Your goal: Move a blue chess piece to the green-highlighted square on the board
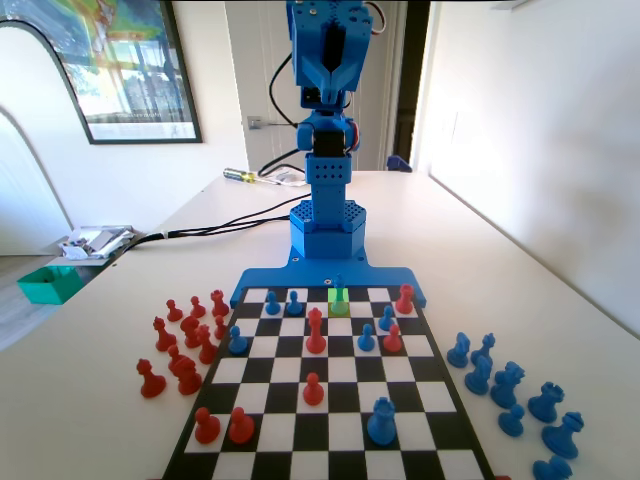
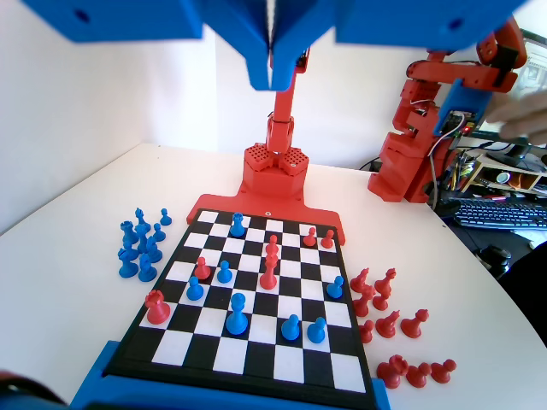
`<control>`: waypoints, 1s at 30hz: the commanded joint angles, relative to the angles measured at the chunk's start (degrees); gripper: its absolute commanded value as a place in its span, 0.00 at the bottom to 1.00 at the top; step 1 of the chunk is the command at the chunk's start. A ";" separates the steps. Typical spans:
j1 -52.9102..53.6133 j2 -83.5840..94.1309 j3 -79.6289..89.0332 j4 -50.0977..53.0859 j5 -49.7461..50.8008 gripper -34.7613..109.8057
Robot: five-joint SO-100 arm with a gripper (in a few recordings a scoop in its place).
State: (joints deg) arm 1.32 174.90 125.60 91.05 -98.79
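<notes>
The blue chess piece [image 1: 339,290] stands upright on the green-highlighted square [image 1: 340,306], in the board's [image 1: 300,435] rows nearest the arm's base. In the wrist view the same blue chess piece [image 2: 235,311] stands near the bottom of the board [image 2: 282,363], well below the jaws. My gripper [image 1: 335,72] is raised high above the arm's base and far from every piece. Seen from the wrist, the gripper [image 2: 273,83] has its jaws pressed together with nothing between them.
Red pieces [image 1: 314,330] and blue pawns [image 1: 367,338] are scattered over the board, with a large stout blue piece [image 1: 381,420] toward the near end. Taken red pieces [image 1: 185,345] lie left of the board and blue ones [image 1: 510,385] right. A green box [image 1: 45,283] sits far left.
</notes>
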 commanded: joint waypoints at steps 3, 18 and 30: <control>-0.09 0.18 -0.53 -0.97 -0.44 0.25; 0.70 0.18 -0.53 -0.97 -0.44 0.26; -2.20 -11.95 -15.21 5.36 -10.28 0.25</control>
State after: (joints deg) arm 0.35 169.28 117.95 93.96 -105.38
